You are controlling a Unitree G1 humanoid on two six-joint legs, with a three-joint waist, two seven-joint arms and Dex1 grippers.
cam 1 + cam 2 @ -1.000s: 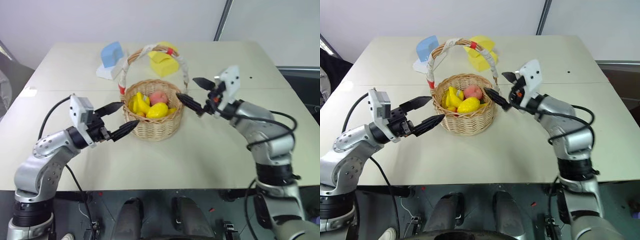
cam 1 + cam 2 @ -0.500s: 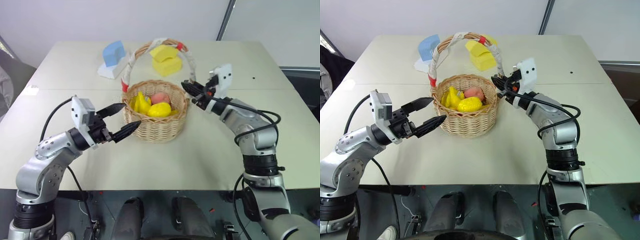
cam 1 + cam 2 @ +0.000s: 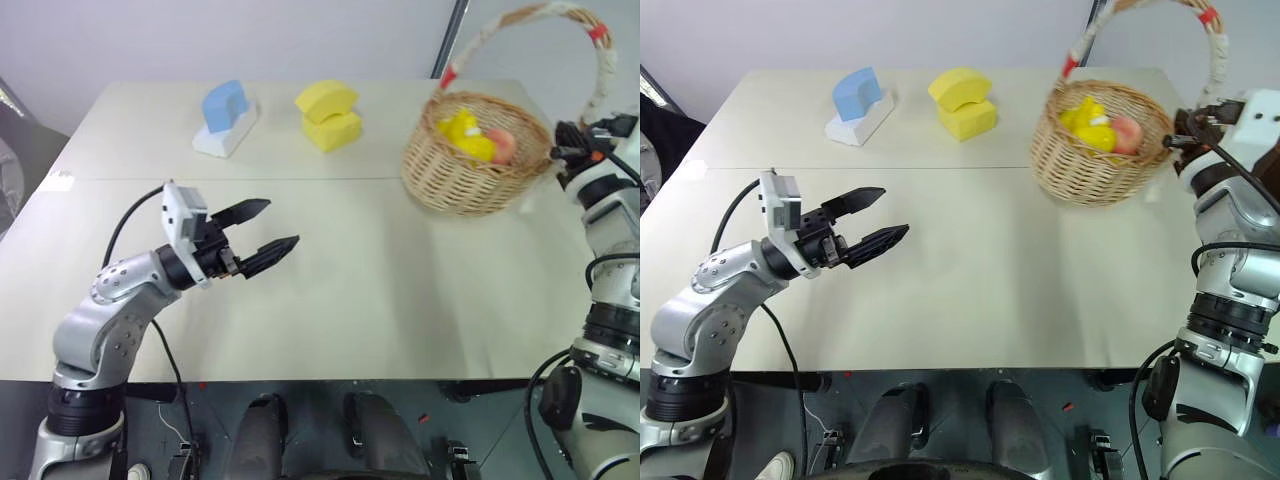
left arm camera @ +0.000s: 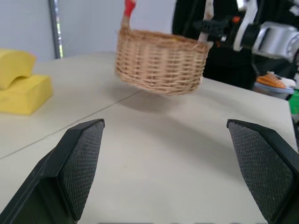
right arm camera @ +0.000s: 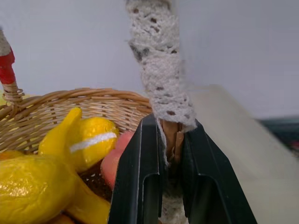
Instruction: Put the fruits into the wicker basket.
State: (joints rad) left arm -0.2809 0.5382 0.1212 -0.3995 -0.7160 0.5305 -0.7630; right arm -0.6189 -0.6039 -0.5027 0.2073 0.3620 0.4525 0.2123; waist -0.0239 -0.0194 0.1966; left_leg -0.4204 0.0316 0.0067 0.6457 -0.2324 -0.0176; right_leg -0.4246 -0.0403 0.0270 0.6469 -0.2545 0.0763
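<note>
The wicker basket [image 3: 470, 170] hangs tilted just above the far right of the table, its shadow on the tabletop beneath it. My right gripper [image 5: 170, 135] is shut on the white-wrapped handle [image 5: 156, 70] near where it meets the rim. Inside lie the pink-red peach [image 3: 500, 144] and the yellow lemon [image 5: 28, 186], next to yellow bananas [image 5: 84, 137]. My left gripper [image 3: 282, 222] stands open over the middle left of the table, far from the basket, with nothing between its fingers [image 4: 81, 163].
A blue block on a white base [image 3: 225, 112] and a yellow block [image 3: 330, 115] stand at the back of the table. The right table edge [image 3: 560, 250] runs close to the basket and my right arm.
My right gripper has shut on the basket handle and swung far to the right, carrying the basket from the table's middle to the right. The left gripper has edged slightly right, still open.
</note>
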